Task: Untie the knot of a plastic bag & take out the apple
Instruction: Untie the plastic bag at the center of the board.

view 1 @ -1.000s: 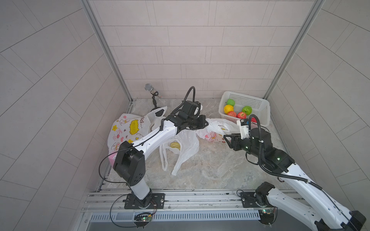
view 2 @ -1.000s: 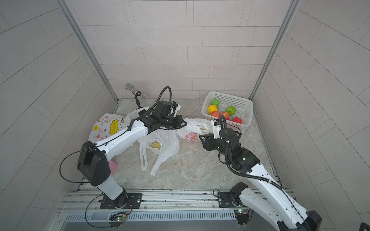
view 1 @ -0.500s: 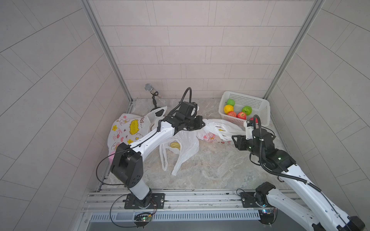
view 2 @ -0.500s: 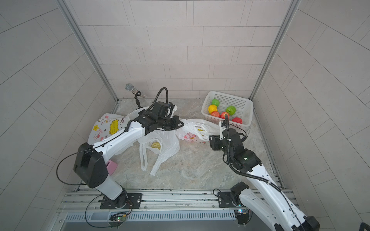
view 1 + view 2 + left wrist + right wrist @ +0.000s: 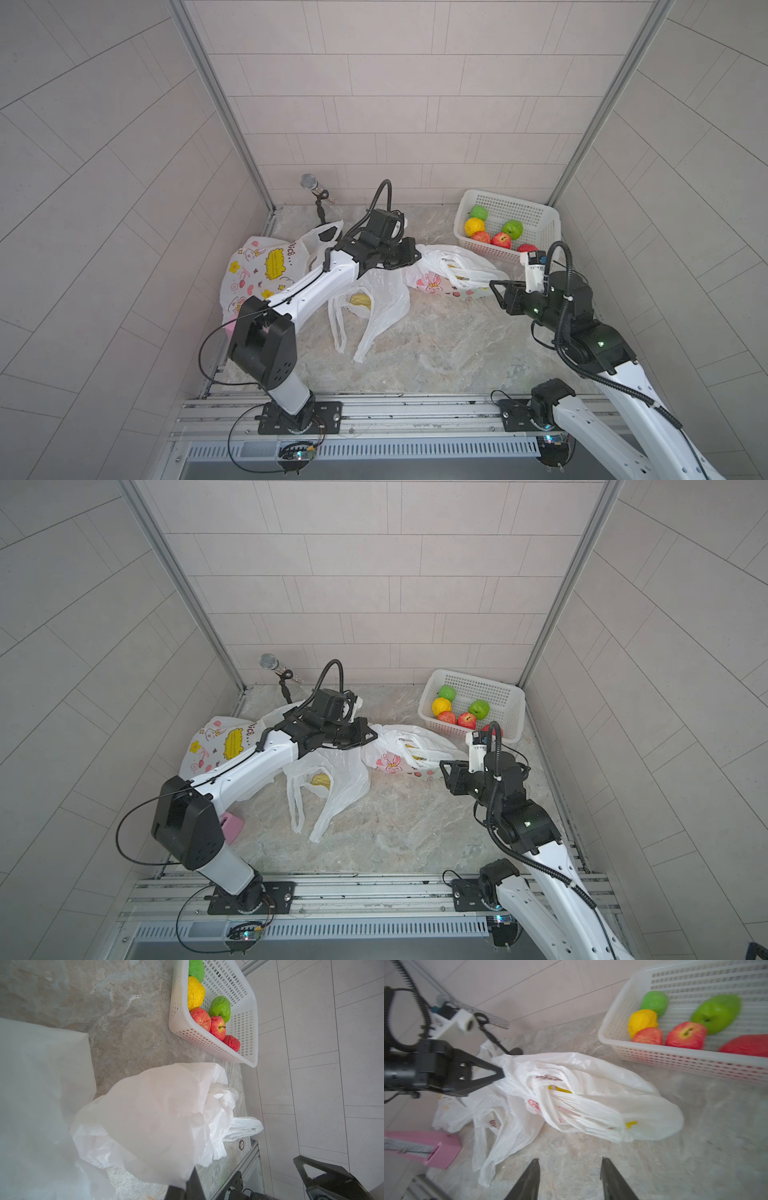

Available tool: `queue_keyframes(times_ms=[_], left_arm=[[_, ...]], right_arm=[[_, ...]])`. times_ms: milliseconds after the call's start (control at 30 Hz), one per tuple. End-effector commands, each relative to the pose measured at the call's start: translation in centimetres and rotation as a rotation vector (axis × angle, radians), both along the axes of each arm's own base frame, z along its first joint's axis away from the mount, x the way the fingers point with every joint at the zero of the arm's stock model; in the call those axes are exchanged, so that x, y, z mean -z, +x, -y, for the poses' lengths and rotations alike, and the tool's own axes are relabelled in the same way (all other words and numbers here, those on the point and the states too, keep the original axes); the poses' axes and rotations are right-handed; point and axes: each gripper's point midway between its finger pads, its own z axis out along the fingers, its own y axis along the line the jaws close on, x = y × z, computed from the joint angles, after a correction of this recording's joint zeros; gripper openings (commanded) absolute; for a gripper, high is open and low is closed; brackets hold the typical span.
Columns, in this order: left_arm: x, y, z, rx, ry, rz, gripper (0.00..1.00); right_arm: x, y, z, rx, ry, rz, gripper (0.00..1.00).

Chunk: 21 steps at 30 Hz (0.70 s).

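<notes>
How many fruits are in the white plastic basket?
6: green fruit in far corner, yellow fruit beside it, second green fruit centrally, three red fruits along near wall; others may hide.

top views: high over the front rail [image 5: 395,411], far back, tilted down onto the whole worktop [image 5: 436,345] | left wrist: close above white bag [image 5: 216,1093], facing basket [image 5: 207,1043] | right wrist: low and near, facing the same white bag [image 5: 591,1084] and basket [image 5: 675,1057] | shared by all: white bag, basket

the white, pink-printed plastic bag [image 5: 453,272] lies crumpled on its side on the marble tabletop [image 5: 436,345], handles bunched together.
</notes>
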Motion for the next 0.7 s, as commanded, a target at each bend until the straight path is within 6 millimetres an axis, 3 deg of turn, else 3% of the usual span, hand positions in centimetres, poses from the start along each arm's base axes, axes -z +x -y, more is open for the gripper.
queue_keyframes(times_ms=[0,100,200,333,467,567,667], left_arm=[[-1.3,0.3,0.6,0.005,-0.029,0.025,0.00],[-1.5,0.1,0.5,0.006,-0.038,0.021,0.00],[-1.9,-0.1,0.5,0.006,-0.041,0.027,0.00],[-2.2,-0.4,0.4,0.011,-0.045,0.025,0.00],[-2.3,-0.9,0.4,0.005,-0.065,0.001,0.00],[-2.4,-1.0,0.2,0.005,-0.052,0.010,0.00],[-2.8,-0.8,0.5,0.010,-0.067,0.011,0.00]], right_arm=[[-1.6,-0.2,-6.1,-0.250,0.022,0.054,0.57],[0.5,0.8,-8.6,-0.317,-0.148,-0.019,0.62],[3.0,2.8,-9.2,-0.297,-0.221,-0.097,0.61],[5.4,5.8,-6.6,-0.129,-0.384,-0.094,0.61],[5.7,6.8,-5.2,-0.067,-0.464,-0.078,0.59],[5.5,7.2,-5.4,-0.067,-0.454,-0.045,0.49],[6.6,7.4,-5.7,-0.092,-0.453,-0.062,0.30]])
